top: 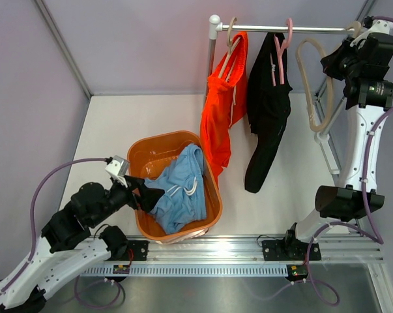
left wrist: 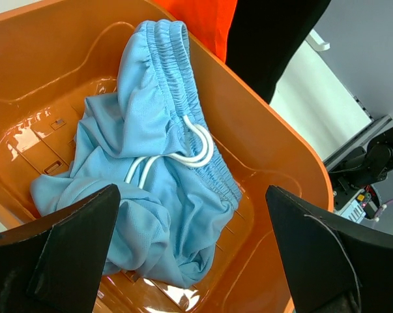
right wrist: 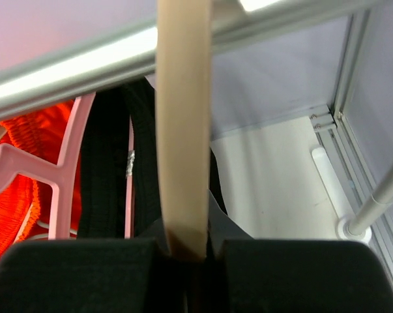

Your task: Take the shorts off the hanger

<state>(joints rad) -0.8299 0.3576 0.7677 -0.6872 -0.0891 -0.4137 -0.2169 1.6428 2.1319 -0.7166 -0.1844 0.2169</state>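
Note:
The light blue shorts (top: 181, 189) with a white drawstring lie crumpled in the orange basket (top: 144, 151); they fill the left wrist view (left wrist: 150, 176). My left gripper (top: 139, 193) is open and empty just above them. The orange shorts (top: 221, 107) and the black shorts (top: 266, 111) hang on hangers from the rail (top: 281, 29). My right gripper (top: 352, 40) is shut on the body of an empty beige hanger (top: 313, 85) at the rail's right end, seen close in the right wrist view (right wrist: 183, 150).
The rail stands on white posts (top: 326, 140) at the back right. The pink hanger (right wrist: 66, 163) carries the black shorts beside the beige one. Grey walls enclose the white table (top: 111, 124). An aluminium rail (top: 248, 251) runs along the near edge.

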